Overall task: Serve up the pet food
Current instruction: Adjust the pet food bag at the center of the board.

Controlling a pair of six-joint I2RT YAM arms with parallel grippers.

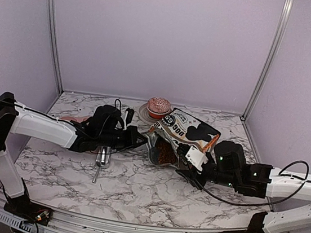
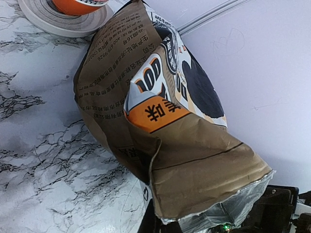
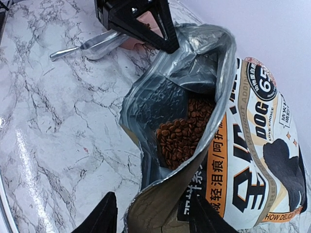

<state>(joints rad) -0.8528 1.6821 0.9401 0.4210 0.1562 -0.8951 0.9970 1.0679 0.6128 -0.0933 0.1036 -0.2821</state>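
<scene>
The left hand (image 1: 141, 140) is clenched tight on the far lip of the bag (image 1: 193, 131), its black fingers pinching the silver lining at the top of the mouth, as the right wrist view shows. The right hand (image 3: 153, 218) sits at the near lip, one finger outside the foil side and the other against the printed front, with the crumpled rim between them. The fingers stand apart, and I cannot tell whether they press the bag or only straddle it.

Between the two hands the bag's mouth gapes open. The bag lies tilted on the table (image 1: 135, 188), mouth toward the arms, with its brown back panel filling the left wrist view. The pet food (image 3: 182, 136) is inside the bag – a loose heap of small reddish-brown pellets low in the silver-lined pocket, none of it on the table.

Just beyond the left hand a metal scoop (image 3: 99, 44) lies on the marble, near the bag's mouth but apart from it. A pink thing (image 1: 75, 119) shows partly behind the left arm; what it is I cannot tell. At the back of the table, just behind the bag, a red-orange bowl with a pink-patterned inside (image 1: 158, 105) stands on a small round plate (image 1: 144, 114).
</scene>
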